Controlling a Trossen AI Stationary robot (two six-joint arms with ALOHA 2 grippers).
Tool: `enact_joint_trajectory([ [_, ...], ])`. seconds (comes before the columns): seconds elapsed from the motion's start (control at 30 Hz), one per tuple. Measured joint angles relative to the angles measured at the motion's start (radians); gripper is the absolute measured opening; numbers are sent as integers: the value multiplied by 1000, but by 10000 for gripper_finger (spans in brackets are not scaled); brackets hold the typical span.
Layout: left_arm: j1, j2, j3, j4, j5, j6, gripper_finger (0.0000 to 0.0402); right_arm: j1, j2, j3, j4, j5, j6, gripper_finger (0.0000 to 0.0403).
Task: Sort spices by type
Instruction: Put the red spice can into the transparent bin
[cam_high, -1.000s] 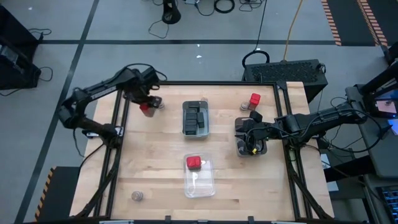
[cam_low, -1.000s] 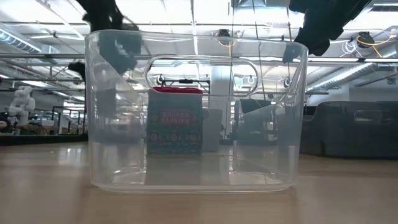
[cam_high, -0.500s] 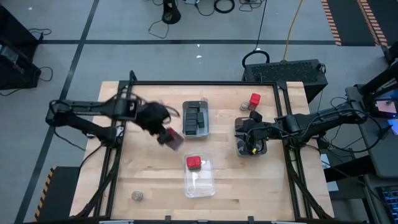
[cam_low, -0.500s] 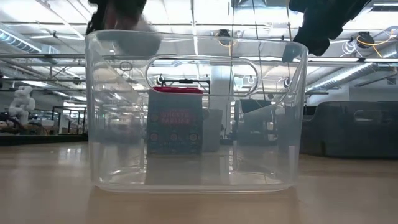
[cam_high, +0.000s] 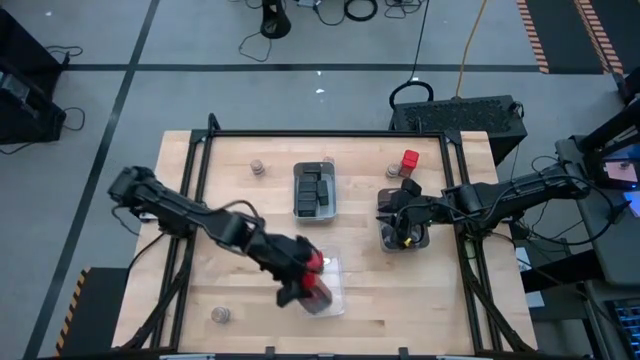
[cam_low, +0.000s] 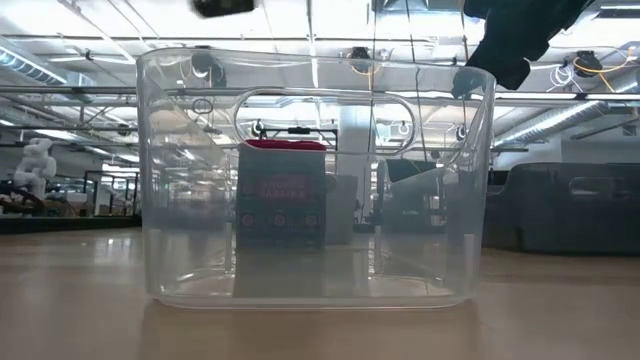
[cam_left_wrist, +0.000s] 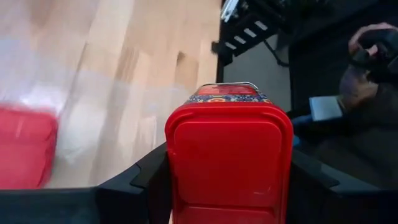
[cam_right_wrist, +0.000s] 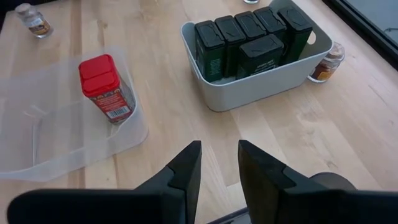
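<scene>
Our left end effector (cam_high: 305, 287) clamps a red block (cam_left_wrist: 228, 158) over the clear tray (cam_high: 335, 300), another red block (cam_right_wrist: 106, 88) beside it; right end effector (cam_right_wrist: 217, 163) slightly parted.

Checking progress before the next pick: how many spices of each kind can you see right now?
Red blocks: 3, one held by the left gripper
Dark tins: 6
Round jars: 4
Total: 13 visible; contents of the tray under the right gripper are hidden

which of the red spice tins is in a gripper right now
The red tin clamped in the left gripper, over the clear tray. One other stands inside that tray; another sits untouched at the table's far edge.
</scene>
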Motion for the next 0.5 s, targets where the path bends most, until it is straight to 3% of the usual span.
enact_joint_trajectory([
  [0.27, -5, 183, 241, -288, -125, 134, 217, 0, 0, 0, -3, 0, 22, 89],
  [0.5, -4, 273, 257, -336, -169, 171, 217, 0, 0, 0, -4, 0, 0, 89],
])
